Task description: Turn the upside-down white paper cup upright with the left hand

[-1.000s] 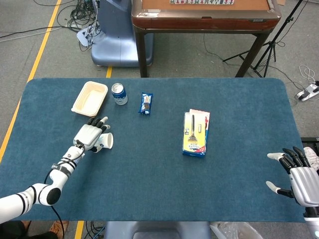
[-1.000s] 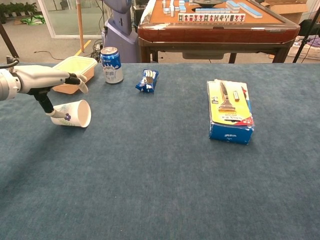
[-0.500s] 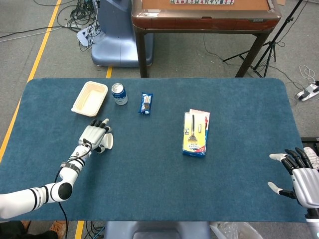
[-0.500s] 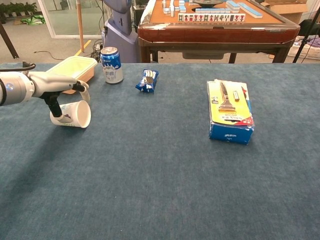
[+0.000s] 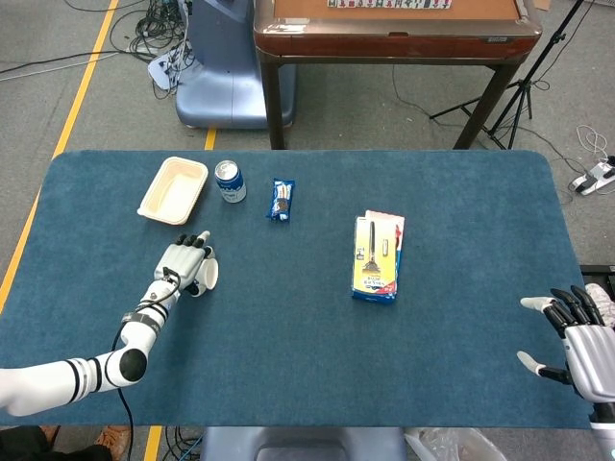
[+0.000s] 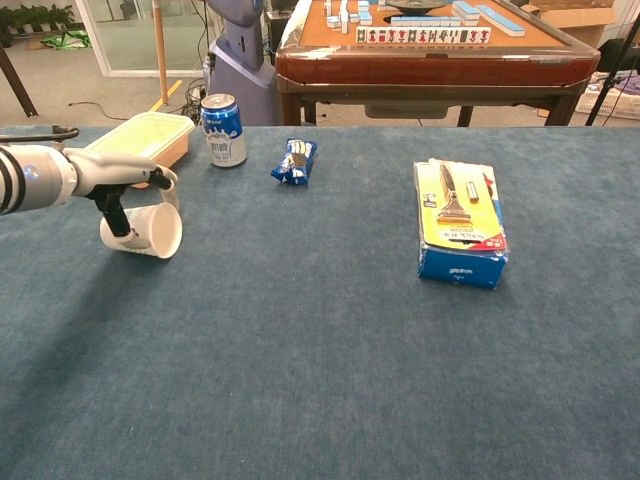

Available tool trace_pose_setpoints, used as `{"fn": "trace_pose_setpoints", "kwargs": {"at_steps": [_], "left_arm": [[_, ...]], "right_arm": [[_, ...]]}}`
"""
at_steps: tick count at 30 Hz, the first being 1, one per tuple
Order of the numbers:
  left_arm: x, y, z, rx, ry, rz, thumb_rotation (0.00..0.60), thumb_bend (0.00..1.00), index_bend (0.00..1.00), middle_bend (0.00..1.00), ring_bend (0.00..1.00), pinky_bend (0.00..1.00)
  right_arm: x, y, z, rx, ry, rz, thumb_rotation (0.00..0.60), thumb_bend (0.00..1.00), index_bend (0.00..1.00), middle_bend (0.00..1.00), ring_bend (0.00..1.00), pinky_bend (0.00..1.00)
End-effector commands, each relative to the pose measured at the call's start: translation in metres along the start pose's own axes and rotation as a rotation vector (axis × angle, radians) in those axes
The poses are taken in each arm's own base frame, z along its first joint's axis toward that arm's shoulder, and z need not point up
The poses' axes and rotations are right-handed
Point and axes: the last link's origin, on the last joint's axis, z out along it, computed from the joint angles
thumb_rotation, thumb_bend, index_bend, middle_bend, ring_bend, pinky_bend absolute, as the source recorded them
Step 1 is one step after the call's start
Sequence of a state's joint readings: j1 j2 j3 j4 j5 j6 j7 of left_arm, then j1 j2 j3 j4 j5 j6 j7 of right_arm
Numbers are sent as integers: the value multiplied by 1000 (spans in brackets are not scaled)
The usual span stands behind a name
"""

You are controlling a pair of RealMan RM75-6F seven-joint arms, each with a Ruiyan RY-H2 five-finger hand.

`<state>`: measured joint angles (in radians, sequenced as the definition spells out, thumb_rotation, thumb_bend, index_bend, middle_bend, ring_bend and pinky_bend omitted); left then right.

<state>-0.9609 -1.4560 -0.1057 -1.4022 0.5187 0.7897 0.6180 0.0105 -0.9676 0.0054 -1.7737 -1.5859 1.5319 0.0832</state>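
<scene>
The left hand holds the white paper cup, tipped on its side near the surface's left edge, mouth facing right. A loose grasp could let it roll or crush. The right hand hangs idle, fingers spread.

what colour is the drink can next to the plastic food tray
The cylindrical metal drink can is blue with white markings and a silver top, clearest in the chest view, beside the shallow cream plastic tray.
</scene>
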Motion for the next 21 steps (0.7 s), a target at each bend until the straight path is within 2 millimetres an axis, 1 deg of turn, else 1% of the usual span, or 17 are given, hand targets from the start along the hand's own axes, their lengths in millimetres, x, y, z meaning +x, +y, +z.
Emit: {"fn": "trace_pose_setpoints", "kwargs": {"at_steps": [1, 6, 11, 16, 21], "left_arm": [[-1, 0, 1, 1, 7, -9, 600, 228, 293, 0, 0, 0], [-2, -3, 1, 1, 36, -31, 600, 228, 347, 0, 0, 0], [1, -10, -1, 2, 56, -79, 600, 229, 363, 0, 0, 0], [8, -18, -6, -27, 78, -252, 600, 229, 363, 0, 0, 0], [8, -25, -10, -68, 82, -441, 600, 229, 362, 0, 0, 0]], "right_arm": [[0, 1, 0, -3, 1, -1, 600, 54, 298, 292, 137, 75], [0, 2, 0, -6, 1, 2, 600, 54, 298, 292, 137, 75], [0, 2, -1, -6, 3, 2, 600, 53, 298, 292, 137, 75], [1, 1, -1, -5, 5, 1, 600, 54, 298, 292, 137, 74], [0, -1, -1, 0, 5, 1, 600, 54, 298, 292, 137, 75]]}}
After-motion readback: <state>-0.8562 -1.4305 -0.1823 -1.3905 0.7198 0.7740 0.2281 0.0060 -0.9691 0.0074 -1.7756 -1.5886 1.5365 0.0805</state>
